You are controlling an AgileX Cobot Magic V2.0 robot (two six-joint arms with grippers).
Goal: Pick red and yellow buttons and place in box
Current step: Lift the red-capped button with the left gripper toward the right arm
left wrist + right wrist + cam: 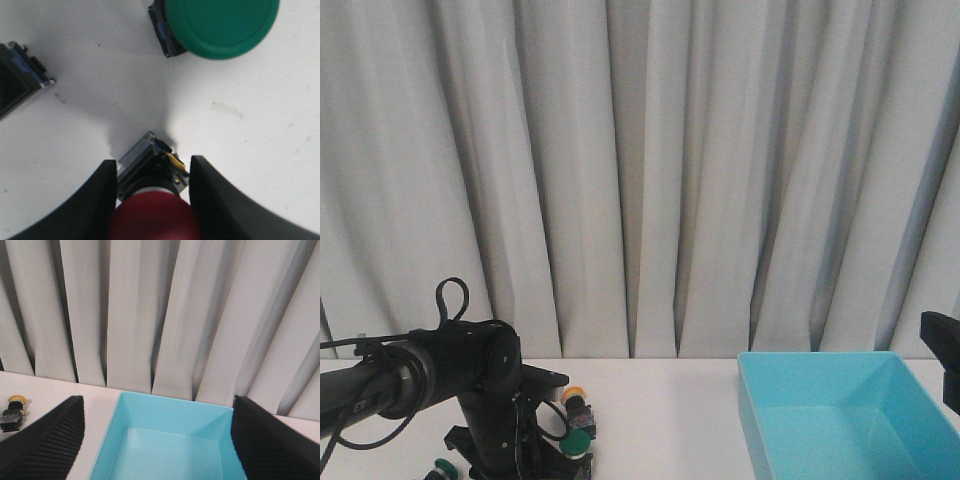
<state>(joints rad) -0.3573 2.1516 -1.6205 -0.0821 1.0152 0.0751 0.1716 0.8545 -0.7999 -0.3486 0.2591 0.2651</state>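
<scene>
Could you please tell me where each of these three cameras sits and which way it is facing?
Front view: faces forward over the white table toward the curtain; shows the left arm and the box.
Left wrist view: looks down at the table; left gripper fingers flank the red button, a green button beyond.
Right wrist view: looks forward over the box, between the open right gripper fingers.
Shared: the front and right wrist views both show the box, curtain and yellow button.

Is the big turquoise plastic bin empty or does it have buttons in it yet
Empty as far as visible: the large turquoise plastic bin shows only bare floor in the right wrist and front views; its near end is cut off.
</scene>
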